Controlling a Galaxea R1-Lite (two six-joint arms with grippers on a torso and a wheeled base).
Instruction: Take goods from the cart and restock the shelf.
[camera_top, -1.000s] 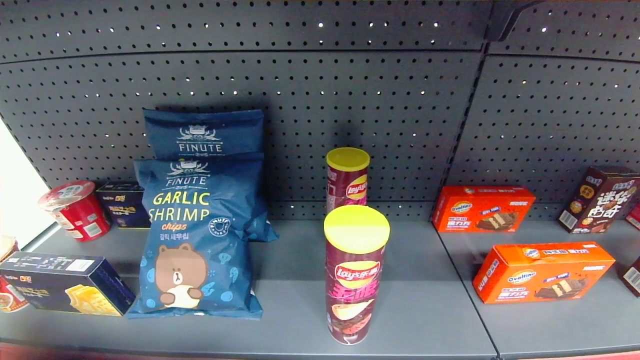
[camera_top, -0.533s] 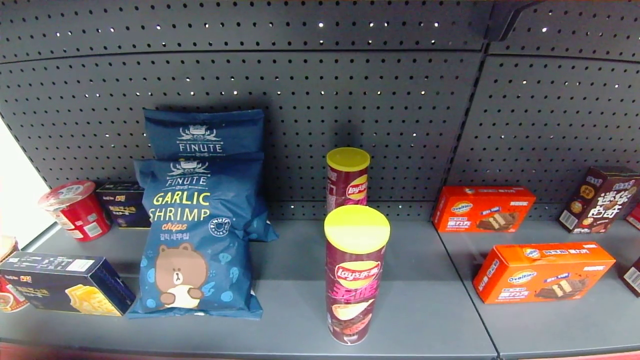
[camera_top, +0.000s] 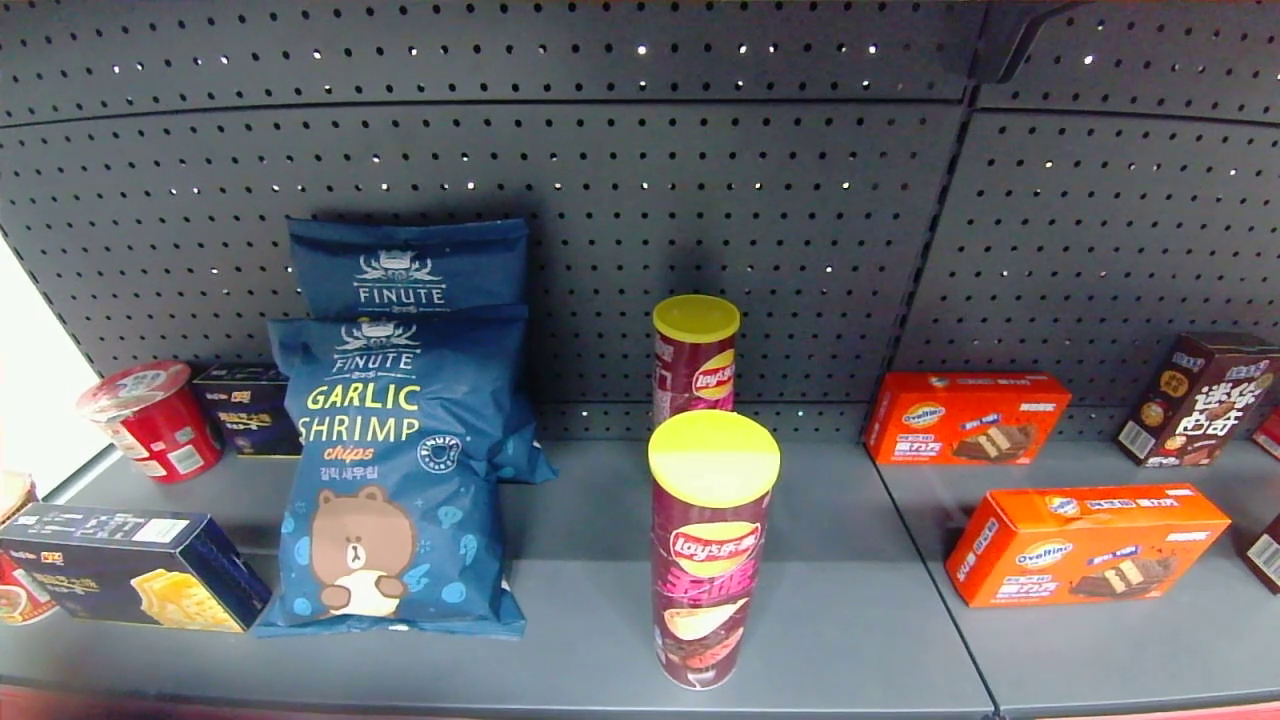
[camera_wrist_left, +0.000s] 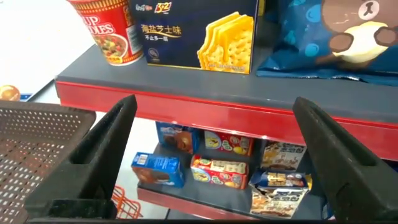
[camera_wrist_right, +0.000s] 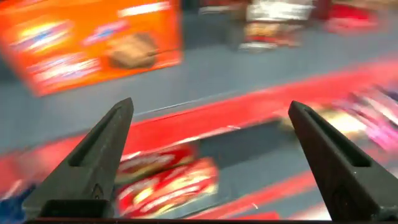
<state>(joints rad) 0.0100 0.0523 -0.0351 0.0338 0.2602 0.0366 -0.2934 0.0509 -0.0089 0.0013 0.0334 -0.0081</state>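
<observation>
The left gripper (camera_wrist_left: 214, 106) hangs wide open and empty before the red front edge of the shelf (camera_top: 850, 600), near a mesh basket (camera_wrist_left: 37, 124). On the shelf, from the left, stand a red noodle cup (camera_top: 150, 420), a cracker box (camera_top: 130, 565), a front chip bag (camera_top: 390, 480) with a rear chip bag (camera_top: 408, 265) behind it, a front chip can (camera_top: 712, 550) before a rear chip can (camera_top: 695, 358), and two orange boxes (camera_top: 1085, 543). The right gripper (camera_wrist_right: 210, 106), also wide open and empty, sits low before the shelf edge.
</observation>
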